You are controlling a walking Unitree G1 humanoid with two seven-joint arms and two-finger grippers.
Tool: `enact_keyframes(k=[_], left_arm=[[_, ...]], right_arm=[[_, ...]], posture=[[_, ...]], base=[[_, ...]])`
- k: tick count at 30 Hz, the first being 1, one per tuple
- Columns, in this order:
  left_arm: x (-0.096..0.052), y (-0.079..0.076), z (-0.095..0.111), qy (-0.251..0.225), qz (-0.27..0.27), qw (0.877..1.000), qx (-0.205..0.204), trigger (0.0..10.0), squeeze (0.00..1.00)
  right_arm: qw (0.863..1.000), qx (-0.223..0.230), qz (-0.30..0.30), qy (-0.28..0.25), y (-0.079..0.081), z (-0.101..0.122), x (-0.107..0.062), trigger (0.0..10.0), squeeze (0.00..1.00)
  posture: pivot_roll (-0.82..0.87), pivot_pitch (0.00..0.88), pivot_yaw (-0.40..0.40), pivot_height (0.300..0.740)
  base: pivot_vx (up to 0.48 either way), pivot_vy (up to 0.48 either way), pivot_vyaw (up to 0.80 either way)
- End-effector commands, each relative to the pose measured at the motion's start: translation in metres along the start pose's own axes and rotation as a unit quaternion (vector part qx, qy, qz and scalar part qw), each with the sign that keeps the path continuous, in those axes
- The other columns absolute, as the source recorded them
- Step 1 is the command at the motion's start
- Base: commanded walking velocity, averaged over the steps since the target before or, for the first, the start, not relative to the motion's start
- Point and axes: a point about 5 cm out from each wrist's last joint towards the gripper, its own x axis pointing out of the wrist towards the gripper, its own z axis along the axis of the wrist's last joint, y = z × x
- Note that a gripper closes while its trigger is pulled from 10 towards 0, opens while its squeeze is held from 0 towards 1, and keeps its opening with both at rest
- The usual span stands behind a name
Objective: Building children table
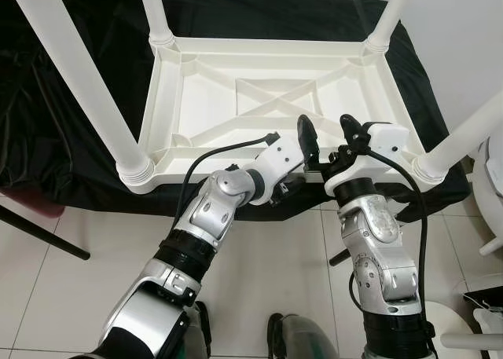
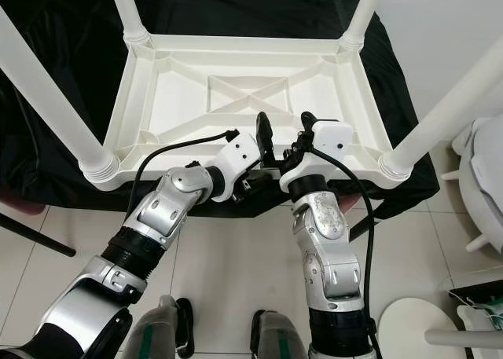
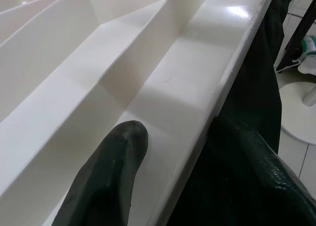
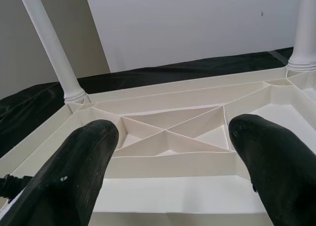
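A white plastic children's table (image 1: 206,92) lies upside down on a black cloth, its ribbed underside facing up. Its legs stand up from the corners: near left (image 1: 78,68), far left (image 1: 155,13), far right (image 1: 389,17) and near right (image 1: 464,139). My left gripper (image 3: 173,129) is open at the table's near rim, one finger (image 3: 113,166) inside on the white ledge and the other outside against the cloth. My right gripper (image 4: 173,132) is open just beside it, over the same near rim and pointing across the underside, holding nothing.
The black cloth (image 1: 71,139) hangs over the low support and ends above the tiled floor (image 1: 78,296). A dark rod (image 1: 39,233) lies at the left. White furniture (image 1: 491,178) and a round white base (image 2: 416,327) stand at the right.
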Motion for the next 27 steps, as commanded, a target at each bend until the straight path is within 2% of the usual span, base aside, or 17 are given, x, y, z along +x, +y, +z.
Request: enact_keyframes(k=[1, 4, 5, 6, 8, 9, 10, 11, 12, 16, 20, 26, 27], left_arm=[[-0.001, 0.017, -0.015, 0.043, 0.168, 0.985, 0.002, 10.0, 0.00], [-0.001, 0.022, -0.017, 0.050, 0.183, 0.982, 0.000, 10.0, 0.00], [-0.003, 0.027, -0.018, 0.055, 0.195, 0.979, -0.007, 8.9, 0.00], [-0.004, 0.035, -0.019, 0.061, 0.212, 0.975, -0.012, 4.9, 0.00], [-0.004, 0.035, -0.019, 0.061, 0.212, 0.975, -0.012, 4.9, 0.00], [-0.007, 0.042, -0.020, 0.064, 0.230, 0.971, -0.022, 0.9, 0.00], [-0.007, 0.042, -0.020, 0.064, 0.230, 0.971, -0.022, 0.9, 0.00], [-0.010, 0.052, -0.020, 0.063, 0.251, 0.965, -0.038, 0.0, 0.00], [-0.013, 0.059, -0.021, 0.062, 0.268, 0.960, -0.047, 0.0, 0.00], [-0.025, 0.086, -0.020, 0.071, 0.329, 0.941, -0.040, 0.0, 0.00], [-0.030, 0.096, -0.021, 0.079, 0.345, 0.935, -0.024, 0.0, 0.00], [-0.036, 0.106, -0.024, 0.085, 0.359, 0.929, -0.023, 0.0, 0.00], [-0.040, 0.111, -0.026, 0.089, 0.369, 0.925, -0.025, 0.0, 0.00]], right_arm=[[1.000, 0.002, -0.002, 0.010, 0.000, -0.002, -0.002, 10.0, 0.00], [1.000, 0.001, -0.003, 0.011, 0.001, -0.003, -0.002, 10.0, 0.00], [1.000, 0.001, -0.004, 0.011, 0.001, -0.003, -0.002, 10.0, 0.00], [1.000, 0.001, -0.005, 0.012, 0.001, -0.003, -0.002, 10.0, 0.00], [1.000, 0.001, -0.005, 0.012, 0.001, -0.003, -0.002, 10.0, 0.00], [1.000, -0.001, -0.006, 0.013, 0.001, -0.003, -0.002, 10.0, 0.00], [1.000, -0.001, -0.006, 0.013, 0.001, -0.003, -0.002, 10.0, 0.00], [1.000, -0.001, -0.007, 0.014, 0.001, -0.003, -0.002, 10.0, 0.00], [1.000, -0.002, -0.008, 0.015, 0.001, -0.003, -0.002, 10.0, 0.00], [1.000, 0.000, -0.012, 0.016, 0.003, -0.003, -0.003, 10.0, 0.00], [1.000, 0.000, -0.014, 0.018, 0.004, -0.003, -0.003, 10.0, 0.00], [1.000, -0.001, -0.013, 0.020, 0.004, -0.004, -0.003, 10.0, 0.00], [1.000, -0.001, -0.011, 0.021, 0.005, -0.004, -0.004, 10.0, 0.00]], posture=[[-0.08, 0.170, 0.012, 0.740], [-0.08, 0.171, 0.013, 0.740], [-0.08, 0.171, 0.012, 0.740], [-0.08, 0.171, 0.012, 0.740], [-0.08, 0.171, 0.012, 0.740], [-0.08, 0.171, 0.013, 0.740], [-0.08, 0.171, 0.013, 0.740], [-0.08, 0.171, 0.012, 0.740], [-0.08, 0.171, 0.012, 0.740], [-0.08, 0.173, 0.011, 0.740], [-0.08, 0.173, 0.011, 0.740], [-0.08, 0.177, 0.009, 0.740], [-0.08, 0.178, 0.009, 0.740]], base=[[0.000, 0.000, 0.00], [0.000, 0.000, 0.00], [0.000, 0.000, 0.00], [0.000, 0.000, 0.00], [0.000, 0.000, 0.00], [0.000, 0.000, 0.00], [0.000, 0.000, 0.00], [0.000, 0.000, 0.00], [0.000, 0.000, 0.00], [0.000, 0.000, 0.00], [0.000, 0.000, 0.00], [0.000, 0.000, 0.00], [0.000, 0.000, 0.00]])
